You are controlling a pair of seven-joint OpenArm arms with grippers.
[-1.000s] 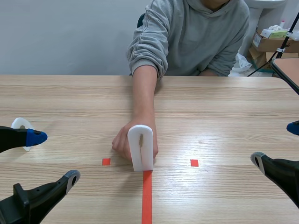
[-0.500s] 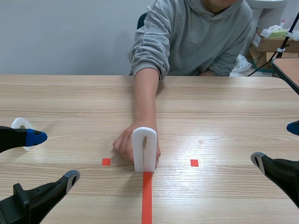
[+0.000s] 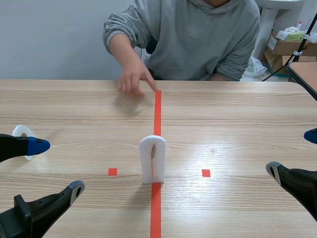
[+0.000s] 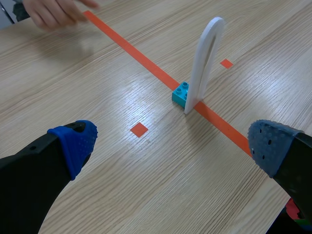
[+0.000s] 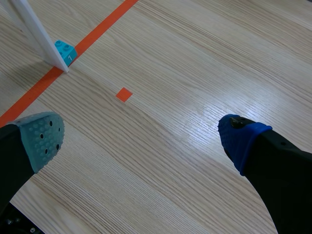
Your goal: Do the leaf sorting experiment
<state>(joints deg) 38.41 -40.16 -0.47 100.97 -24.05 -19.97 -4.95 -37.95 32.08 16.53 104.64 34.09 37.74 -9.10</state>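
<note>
The person's hand has left the white leaf stand, upright on the counter, and hangs well beyond it, so the wide-open, empty left gripper and right gripper flanking it can probably start

This looks like a lab or test room: a pale wooden table marked with an orange-red tape line and squares, a bare grey wall across the upper left, and cardboard boxes, a black stand and a second table crowded into the upper right corner.
</note>
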